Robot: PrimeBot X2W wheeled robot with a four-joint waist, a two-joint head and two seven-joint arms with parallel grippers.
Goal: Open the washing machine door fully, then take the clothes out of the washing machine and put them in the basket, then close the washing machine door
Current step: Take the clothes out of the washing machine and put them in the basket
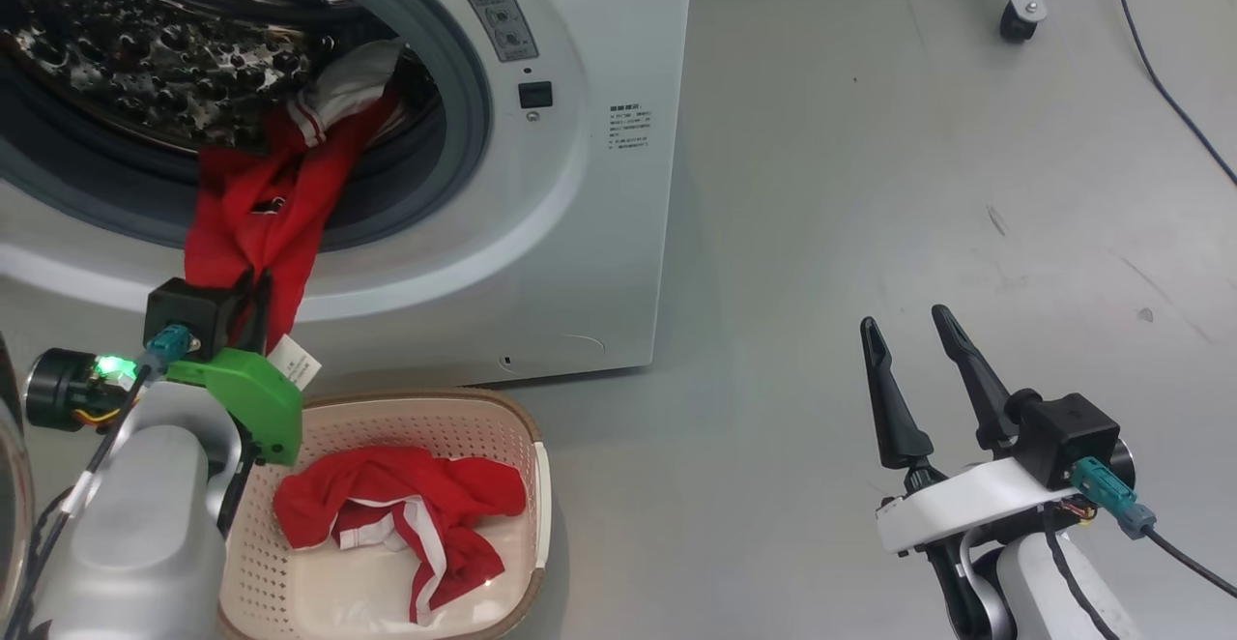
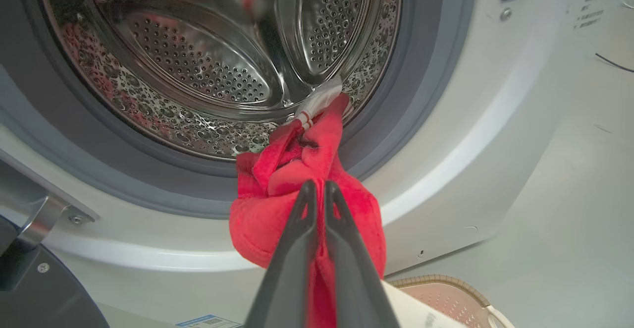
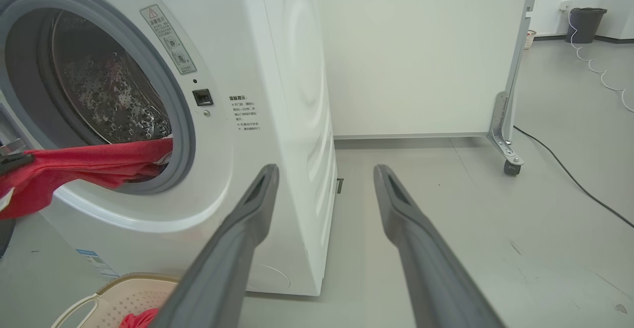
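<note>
The white washing machine [image 1: 580, 186] stands open, its speckled drum [image 2: 198, 70] bare except for one red garment [image 1: 261, 205] with white trim. That garment hangs out over the grey ring and down the front. My left gripper [image 1: 253, 280] is shut on its lower part, just above the basket; the fingers [image 2: 297, 229] pinch the red cloth [image 2: 297, 204]. A second red garment [image 1: 387, 495] lies in the cream basket [image 1: 416, 396] on the floor before the machine. The door's dark edge [image 2: 44, 298] shows at lower left. My right gripper [image 1: 908, 331] hangs open over bare floor, right of the machine.
Grey floor stretches to the right of the machine. A white wheeled partition [image 3: 421, 50] stands behind, with its caster [image 1: 1015, 16] at the far right. A black cable [image 1: 1160, 70] runs along the floor, and a dark bin [image 3: 587, 21] sits in the distance.
</note>
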